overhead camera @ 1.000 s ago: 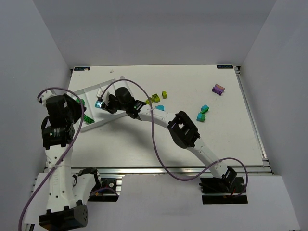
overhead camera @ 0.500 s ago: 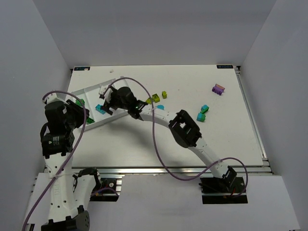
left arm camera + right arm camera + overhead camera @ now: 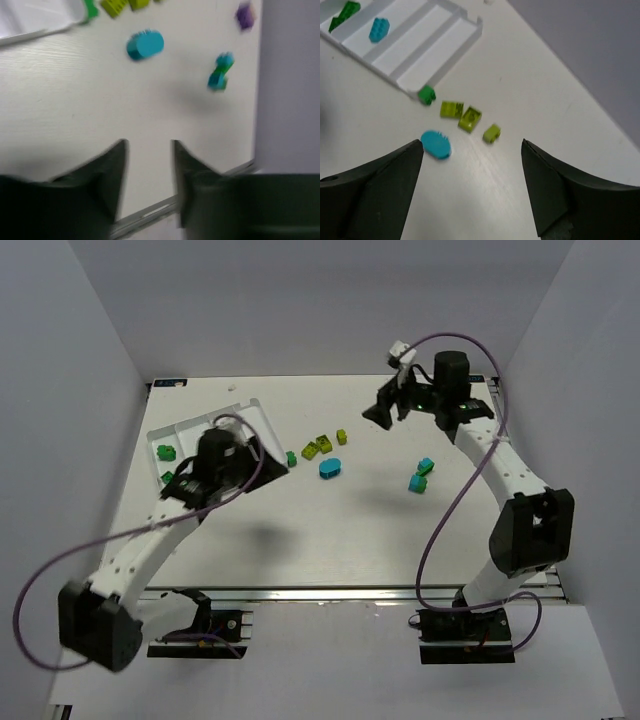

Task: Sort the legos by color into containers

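Note:
The white tray (image 3: 262, 412) with its long containers lies at the back left. It holds two green legos (image 3: 165, 451) and a cyan one (image 3: 379, 29). Loose on the table are a dark green lego (image 3: 291, 457), three yellow-green ones (image 3: 324, 441), a cyan oval piece (image 3: 330, 468) and two cyan bricks (image 3: 420, 475). My left gripper (image 3: 149, 150) hangs high over the tray's near side, open and empty. Raised at the back right, my right gripper (image 3: 472, 145) stands wide open and empty, with the yellow-green legos (image 3: 470, 119) and the cyan oval (image 3: 436, 144) below it.
A purple piece (image 3: 244, 15) lies far right, near the grey side wall (image 3: 290, 85). Grey walls close in the table on three sides. A metal rail (image 3: 350, 590) runs along the near edge.
My right arm left the tray and swung up to the back right, its gripper opening; a cyan lego now lies in the tray. My left arm swung from the tray's left to over it.

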